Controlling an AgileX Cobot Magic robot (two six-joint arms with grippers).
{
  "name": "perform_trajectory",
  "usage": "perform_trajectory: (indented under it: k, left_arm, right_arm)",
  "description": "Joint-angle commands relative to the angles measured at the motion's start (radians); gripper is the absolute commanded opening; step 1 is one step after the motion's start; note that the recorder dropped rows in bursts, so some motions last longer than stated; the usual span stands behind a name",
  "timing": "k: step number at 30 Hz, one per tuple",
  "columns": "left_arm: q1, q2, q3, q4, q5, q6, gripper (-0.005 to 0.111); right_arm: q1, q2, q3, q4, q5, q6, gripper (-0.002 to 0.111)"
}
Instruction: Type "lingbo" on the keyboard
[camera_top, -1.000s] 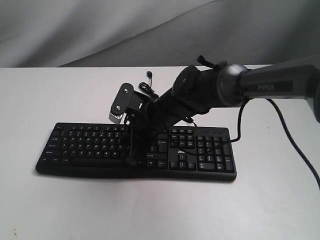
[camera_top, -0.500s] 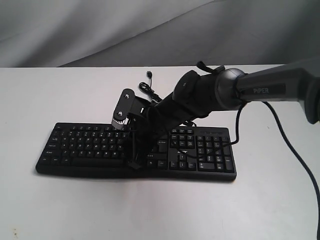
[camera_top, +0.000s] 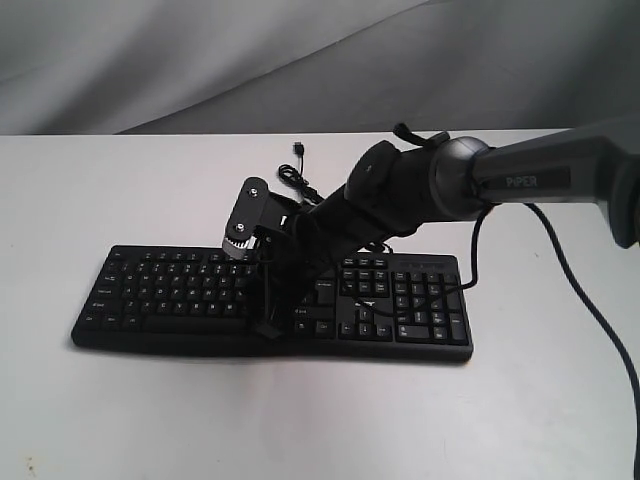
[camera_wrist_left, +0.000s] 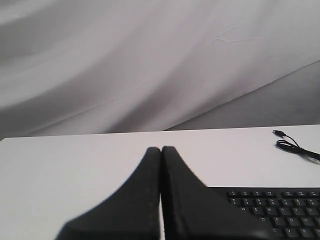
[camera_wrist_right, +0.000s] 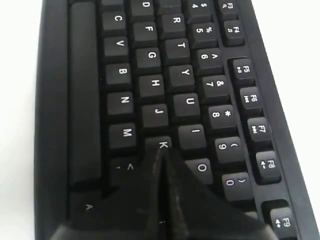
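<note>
Right tool (camera_wrist_right: 161, 152) covers keys beside K; contact key unreadable. Keyboard (camera_wrist_right: 125, 75) cut off by frame edges. Exterior: arm (camera_top: 400, 190) hides keyboard's middle; legends too small. Left tool (camera_wrist_left: 161, 152) blurred.

The left claw (camera_wrist_left: 161, 149) has its two black fingers (camera_wrist_left: 142, 200) pressed flat together over the white tabletop (camera_wrist_left: 70, 165). Beside them lies a corner of the black keyboard (camera_wrist_left: 272, 205). Beyond it, a thin black cable (camera_wrist_left: 296, 148) ends in a USB plug (camera_wrist_left: 278, 132). Grey cloth (camera_wrist_left: 125, 60) hangs behind.

White table (camera_top: 120, 420) before a draped grey backdrop (camera_top: 200, 60)
</note>
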Motion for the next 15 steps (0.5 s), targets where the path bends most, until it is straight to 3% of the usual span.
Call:
perform_trajectory:
  k: [1,15]
  left_arm:
    - [-0.007,-0.005,0.005,0.0,-0.01,-0.002,0.001]
    - [-0.007,-0.005,0.005,0.0,-0.01,-0.002,0.001]
  right_arm:
    - [-0.004,0.018,-0.006,0.006,0.008,-0.009,0.0]
    - [0.0,-0.005,-0.067,0.01,0.009,-0.008,0.0]
